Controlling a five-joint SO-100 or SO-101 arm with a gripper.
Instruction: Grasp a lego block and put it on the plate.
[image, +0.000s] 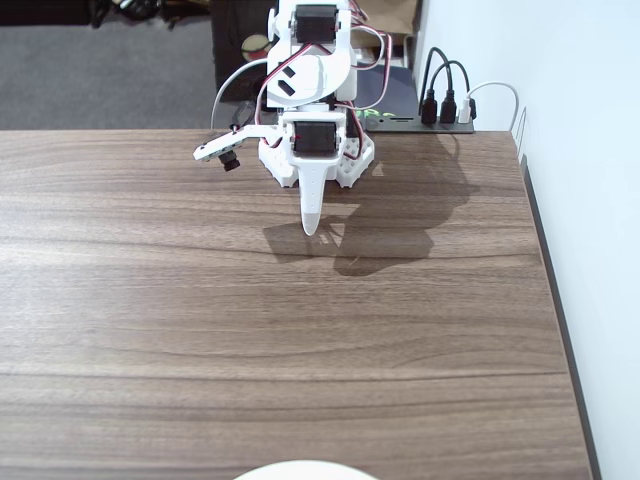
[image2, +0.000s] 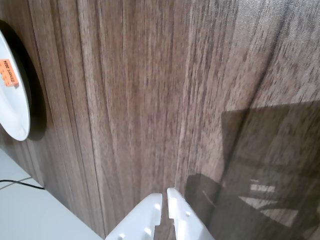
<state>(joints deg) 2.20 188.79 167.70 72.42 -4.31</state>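
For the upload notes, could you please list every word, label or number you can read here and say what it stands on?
Orange sticker on the plate, wrist view: dark print, too small and tilted to read.
Power strip behind the table, fixed view: no readable marking.
Arm and tool: no readable text in either view.
So nothing can be quoted.

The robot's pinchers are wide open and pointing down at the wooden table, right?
Not quite. In the wrist view the gripper is shut, its two white fingers nearly touching with nothing between them. It does point down at the wooden table.
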